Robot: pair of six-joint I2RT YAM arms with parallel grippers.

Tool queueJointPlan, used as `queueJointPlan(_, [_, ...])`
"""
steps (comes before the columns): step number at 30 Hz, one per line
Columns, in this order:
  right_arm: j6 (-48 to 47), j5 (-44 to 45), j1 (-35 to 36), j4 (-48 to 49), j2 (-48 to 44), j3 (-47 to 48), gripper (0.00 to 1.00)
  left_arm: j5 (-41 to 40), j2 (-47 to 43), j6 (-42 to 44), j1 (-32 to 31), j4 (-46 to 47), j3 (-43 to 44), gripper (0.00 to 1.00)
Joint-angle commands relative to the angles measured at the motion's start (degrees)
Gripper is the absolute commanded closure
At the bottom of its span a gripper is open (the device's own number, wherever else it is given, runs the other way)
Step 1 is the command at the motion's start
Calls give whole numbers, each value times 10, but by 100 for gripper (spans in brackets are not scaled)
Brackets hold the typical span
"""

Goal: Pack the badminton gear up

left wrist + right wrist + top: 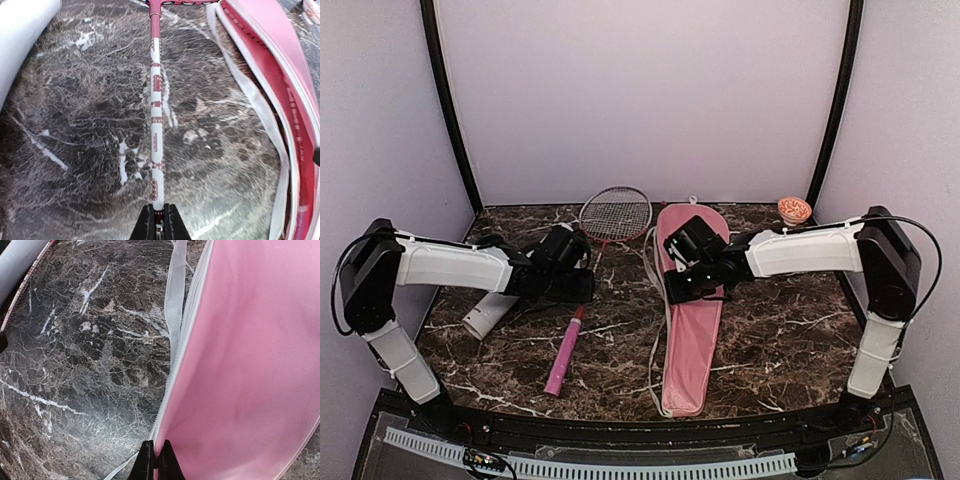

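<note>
A racket [605, 225] with a pink handle [563, 352] lies on the marble table, head at the back. My left gripper [575, 285] is shut on its thin white and red shaft [156, 125], seen running away from the jaws in the left wrist view. The pink racket-shaped cover [692, 300] lies to the right of it. My right gripper [678, 285] is shut on the cover's zipped left edge [172, 410]. The pale grey tube [490, 312] lies under my left arm. No shuttlecocks show, and only one racket is in view.
A small orange-patterned bowl [794, 209] stands at the back right corner. The cover's white strap [653, 330] trails along its left side and shows in the right wrist view [175, 295]. Purple walls close in three sides.
</note>
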Motion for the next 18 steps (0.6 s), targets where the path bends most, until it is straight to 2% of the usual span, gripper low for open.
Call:
queueJointPlan(1, [-3, -7, -5, 48, -36, -26, 100, -12, -84, 23, -23, -45, -32, 100])
queueJointPlan(7, [-3, -16, -5, 85, -65, -66, 100, -72, -166, 20, -96, -122, -96, 100])
queueJointPlan(13, [-1, -1, -5, 104, -100, -102, 100, -70, -251, -39, -157, -180, -170, 100])
queueJointPlan(18, [6, -9, -9, 122, -111, -117, 100, -61, -309, -63, -204, -189, -213, 100])
